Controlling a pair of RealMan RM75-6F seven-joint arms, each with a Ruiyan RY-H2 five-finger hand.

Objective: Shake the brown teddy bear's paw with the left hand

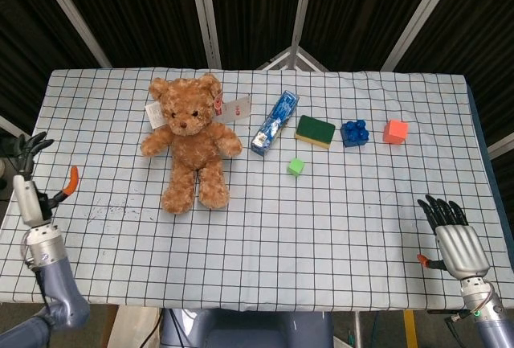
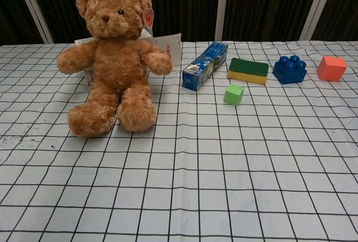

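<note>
Brown teddy bear (image 1: 191,141): sits upright near the surface's (image 1: 337,227) far left corner.
Left robot hand (image 1: 32,187): at the left edge, fingers spread, holding nothing.
Right robot hand (image 1: 456,239): near right corner, fingers apart, empty.

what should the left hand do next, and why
Probably nothing more than settling at rest. The left hand sits at the table's left edge, fingers spread, holding nothing, well clear of the teddy bear. The bear sits upright with its near paw free. If another shake were wanted, the hand would have to reach right toward that paw.
</note>
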